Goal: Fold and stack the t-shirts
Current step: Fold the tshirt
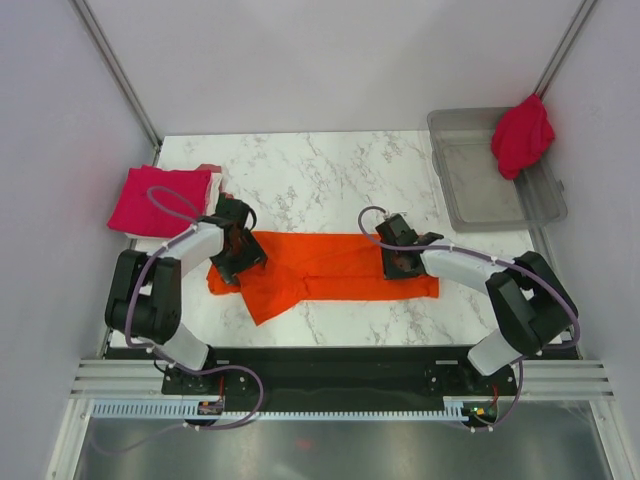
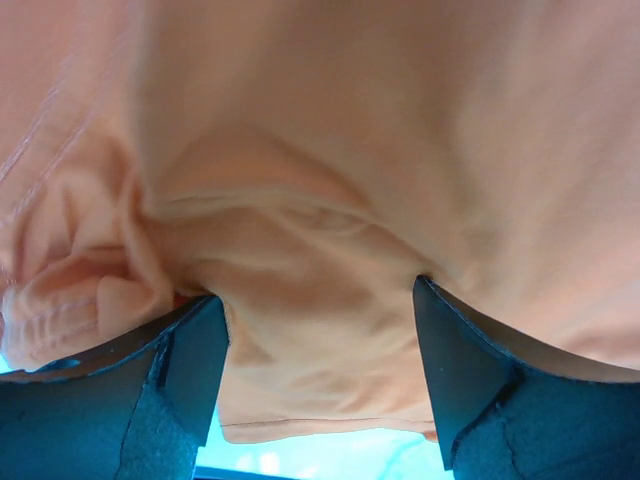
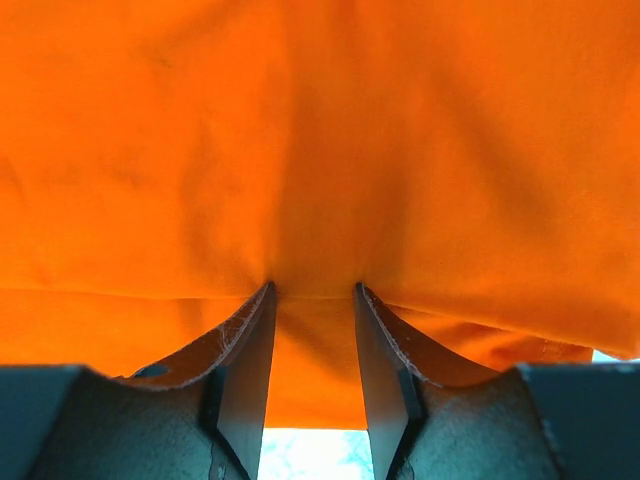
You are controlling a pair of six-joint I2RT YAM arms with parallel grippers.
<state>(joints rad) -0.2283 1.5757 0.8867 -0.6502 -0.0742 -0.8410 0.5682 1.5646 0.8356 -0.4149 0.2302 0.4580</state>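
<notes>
A bright orange t-shirt [image 1: 330, 268] lies flat across the middle of the marble table. My left gripper [image 1: 238, 252] is down on its left end. In the left wrist view its fingers [image 2: 190, 370] stand wide apart with bunched orange cloth [image 2: 320, 340] between them, not pinched. My right gripper [image 1: 400, 262] is down on the shirt's right part. Its fingers [image 3: 250, 370] stand a narrow gap apart, with the shirt's edge [image 3: 312, 370] between them. A folded crimson-magenta shirt [image 1: 160, 200] lies at the far left on a pale pink one [image 1: 215, 182]. Another crimson shirt [image 1: 522, 135] hangs over the bin's rim.
A clear grey plastic bin [image 1: 480, 185] stands at the back right of the table. Grey walls close in on the left and right. Both arm bases sit on the black rail [image 1: 320, 375] at the near edge.
</notes>
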